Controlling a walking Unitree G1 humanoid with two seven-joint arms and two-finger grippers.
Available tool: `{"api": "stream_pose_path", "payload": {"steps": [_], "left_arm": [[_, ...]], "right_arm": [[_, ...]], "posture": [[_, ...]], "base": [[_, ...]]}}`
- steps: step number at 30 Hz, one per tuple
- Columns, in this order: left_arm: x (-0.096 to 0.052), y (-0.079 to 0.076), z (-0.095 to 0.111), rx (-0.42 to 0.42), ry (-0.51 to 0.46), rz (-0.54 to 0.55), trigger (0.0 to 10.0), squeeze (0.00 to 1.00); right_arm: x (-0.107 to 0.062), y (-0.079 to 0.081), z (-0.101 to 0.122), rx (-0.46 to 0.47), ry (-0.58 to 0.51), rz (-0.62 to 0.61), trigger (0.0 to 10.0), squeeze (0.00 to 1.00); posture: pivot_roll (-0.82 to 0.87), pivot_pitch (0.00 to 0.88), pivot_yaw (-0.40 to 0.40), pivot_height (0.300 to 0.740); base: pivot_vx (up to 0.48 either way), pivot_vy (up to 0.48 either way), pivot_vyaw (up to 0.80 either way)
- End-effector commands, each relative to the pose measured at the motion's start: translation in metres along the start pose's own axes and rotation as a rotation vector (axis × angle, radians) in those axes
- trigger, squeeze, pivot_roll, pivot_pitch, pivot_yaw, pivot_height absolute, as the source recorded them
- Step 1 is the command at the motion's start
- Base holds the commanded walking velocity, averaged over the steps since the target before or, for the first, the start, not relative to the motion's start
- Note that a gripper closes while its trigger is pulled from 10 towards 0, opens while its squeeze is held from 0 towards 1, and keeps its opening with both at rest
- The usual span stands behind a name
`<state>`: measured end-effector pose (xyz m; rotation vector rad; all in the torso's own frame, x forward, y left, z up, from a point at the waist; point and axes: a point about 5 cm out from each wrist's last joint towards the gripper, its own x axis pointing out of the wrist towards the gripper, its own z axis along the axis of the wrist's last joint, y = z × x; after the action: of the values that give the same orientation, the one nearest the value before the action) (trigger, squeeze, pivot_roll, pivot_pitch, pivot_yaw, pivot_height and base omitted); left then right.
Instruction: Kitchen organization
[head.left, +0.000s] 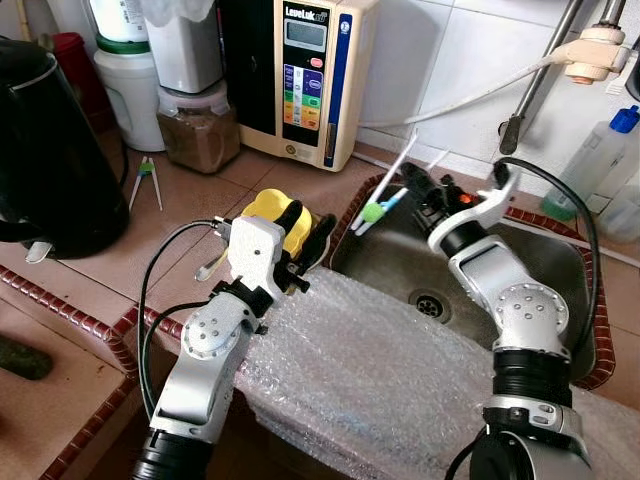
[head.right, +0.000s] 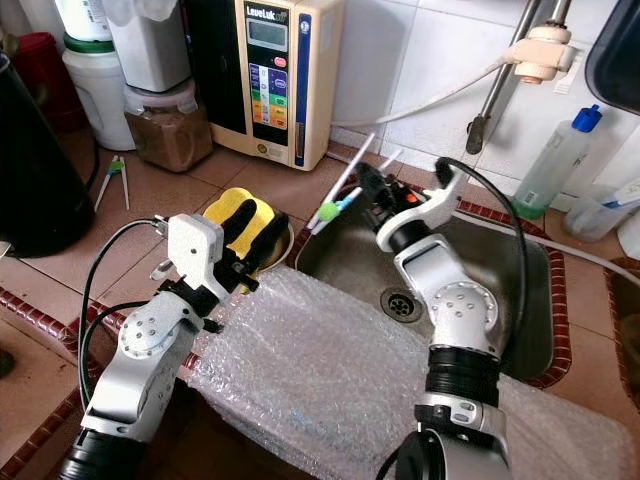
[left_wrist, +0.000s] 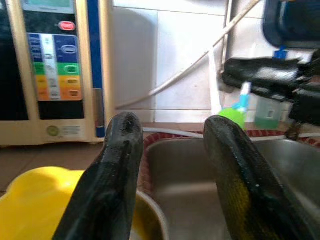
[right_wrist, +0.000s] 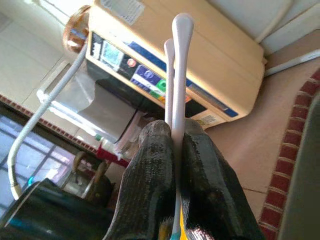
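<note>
At the far left a black kettle (head.left: 50, 150) is sitting on the tiled counter (head.left: 190, 215), cut off by the picture's edge, with a white canister (head.left: 128, 85) and a jar of brown powder (head.left: 198, 125) behind it and a cream water ionizer (head.left: 300, 75) standing against the wall tiles. None of these looks to have been sorted yet.

The left gripper (head.left: 308, 245) is hovering just beside a yellow object sitting in a metal bowl (head.left: 270, 215) at the sink's left corner; its fingers (left_wrist: 115, 170) are standing well apart with nothing between them. What the yellow object is I cannot tell, since the arm is covering much of it.

A sheet of bubble wrap (head.left: 370, 370) is lying over the front edge of the sink (head.left: 400, 260), hiding whatever is beneath it.

The right gripper (head.left: 415, 180) is reaching over the basin's back-left corner, its fingers (right_wrist: 155, 190) closed tight on two white training chopsticks, which are joined by a green clip with a blue part near it and whose free ends are sticking up toward the wall.

So the chopsticks are lifted but not yet put away, and I judge the organizing to be at an early stage. Where they belong is not clear. At the right, a plastic bottle with a blue cap (head.left: 600, 160) is cut off at the frame's edge.
</note>
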<state>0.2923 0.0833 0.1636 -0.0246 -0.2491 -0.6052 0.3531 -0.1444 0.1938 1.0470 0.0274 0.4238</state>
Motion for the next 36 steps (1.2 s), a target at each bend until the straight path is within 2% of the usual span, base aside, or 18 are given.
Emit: {"api": "stream_pose_path", "payload": {"steps": [1,5,7,8,9,11,13,18,22,25,26,28,29,36], "left_arm": [[0.004,-0.002,0.002,-0.01,0.006,-0.032,10.0,1.0],[0.005,-0.003,0.011,-0.017,0.025,-0.082,10.0,1.0],[0.004,-0.003,0.012,-0.019,0.028,-0.088,10.0,1.0],[0.003,-0.001,0.014,-0.02,0.048,-0.114,10.0,1.0],[0.003,-0.001,0.014,-0.02,0.048,-0.114,10.0,1.0],[0.0,0.002,0.017,-0.013,0.074,-0.142,10.0,1.0],[-0.003,0.008,0.017,-0.006,0.106,-0.155,10.0,1.0],[-0.008,0.011,0.013,0.006,0.163,-0.186,10.0,1.0],[-0.011,0.001,0.008,-0.018,0.211,-0.249,10.0,1.0],[-0.014,-0.002,0.004,-0.028,0.241,-0.281,10.0,1.0],[-0.015,-0.006,0.002,-0.027,0.262,-0.313,10.0,1.0],[-0.016,-0.007,0.0,-0.02,0.271,-0.322,10.0,1.0],[-0.016,-0.007,-0.001,-0.022,0.279,-0.329,10.0,1.0],[-0.016,-0.011,-0.003,-0.008,0.302,-0.349,10.0,1.0]], "right_arm": [[0.004,0.002,0.006,-0.022,-0.018,-0.011,0.0,0.0],[0.006,-0.003,0.025,-0.119,-0.103,-0.048,0.0,0.0],[0.005,-0.004,0.028,-0.135,-0.112,-0.053,0.0,0.0],[0.004,-0.009,0.04,-0.241,-0.145,-0.097,0.0,0.0],[0.004,-0.009,0.04,-0.241,-0.145,-0.097,0.0,0.0],[0.002,-0.017,0.053,-0.379,-0.168,-0.149,0.0,0.0],[-0.002,-0.031,0.061,-0.497,-0.159,-0.226,0.0,0.0],[-0.022,-0.071,0.059,-0.725,-0.069,-0.45,0.0,0.0],[-0.034,-0.091,0.049,-0.763,-0.01,-0.537,0.0,0.0],[-0.036,-0.097,0.044,-0.805,0.031,-0.567,0.0,0.0],[-0.037,-0.102,0.037,-0.818,0.07,-0.572,10.0,0.0],[-0.037,-0.104,0.032,-0.822,0.096,-0.566,10.0,0.0],[-0.037,-0.105,0.028,-0.829,0.105,-0.557,10.0,1.0],[-0.034,-0.107,0.015,-0.867,0.161,-0.539,10.0,1.0]], "posture": [[0.04,0.0,-0.057,0.74],[0.05,0.0,-0.048,0.74],[0.05,0.0,-0.048,0.74],[0.06,0.0,-0.049,0.74],[0.06,0.0,-0.049,0.74],[0.07,0.0,-0.048,0.74],[0.07,0.0,-0.047,0.74],[0.07,0.0,-0.044,0.74],[0.06,0.0,-0.039,0.74],[0.06,0.0,-0.037,0.74],[0.06,0.0,-0.034,0.74],[0.06,0.0,-0.032,0.74],[0.05,0.0,-0.03,0.74],[0.05,0.0,-0.029,0.74]], "base": [[0.0,0.0,0.0],[0.0,0.0,0.0],[0.0,0.0,0.0],[0.0,0.0,0.0],[0.0,0.0,0.0],[0.0,0.0,0.0],[0.0,0.0,0.0],[0.0,0.0,0.0],[0.0,0.0,0.0],[0.0,0.0,0.0],[0.0,0.0,0.0],[0.0,0.0,0.0],[0.0,0.0,0.0],[0.0,0.0,0.0]]}}
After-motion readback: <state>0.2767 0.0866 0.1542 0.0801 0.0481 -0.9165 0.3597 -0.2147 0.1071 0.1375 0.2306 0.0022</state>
